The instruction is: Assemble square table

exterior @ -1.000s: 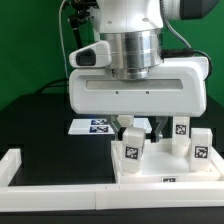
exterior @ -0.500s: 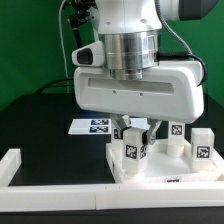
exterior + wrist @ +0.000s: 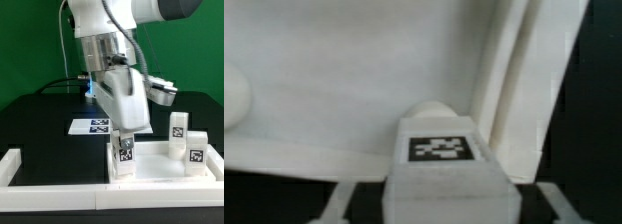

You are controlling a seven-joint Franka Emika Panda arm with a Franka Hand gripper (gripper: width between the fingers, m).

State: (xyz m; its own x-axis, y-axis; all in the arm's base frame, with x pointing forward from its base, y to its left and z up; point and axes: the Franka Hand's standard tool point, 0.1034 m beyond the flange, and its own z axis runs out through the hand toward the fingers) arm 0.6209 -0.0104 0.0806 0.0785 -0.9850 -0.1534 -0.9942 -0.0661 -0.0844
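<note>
Running along the front edge of the exterior view: a long white border rail (image 3: 60, 188), with a raised end block at the exterior view's left. No brand names or readable words anywhere; only black-and-white square marker tags.

Lying just behind the rail, toward the exterior view's right: the square table top (image 3: 160, 170), a white slab resting flat on the black table surface (image 3: 40, 125). Standing upright on the slab's near corner at the exterior view's left: a white leg (image 3: 125, 158), showing one tag on its front face. Closing around the top of that leg from above: the gripper (image 3: 124, 140), jaws clamped against the leg's sides. Showing the same in the wrist view: the tagged leg (image 3: 441, 150) sitting between the two fingers (image 3: 331, 205), with the slab (image 3: 349, 80) and its raised rim behind it.

Standing upright at the exterior view's right: two more legs, one nearer (image 3: 194, 153) and one further back (image 3: 179, 128), each wearing a tag. Both of these are resting on the slab.

Lying flat further back on the black surface: the marker board (image 3: 92, 125), carrying several tags, partly hidden behind the arm.

Hanging behind everything: a green backdrop (image 3: 30, 50), with dark cables trailing down beside the arm.
</note>
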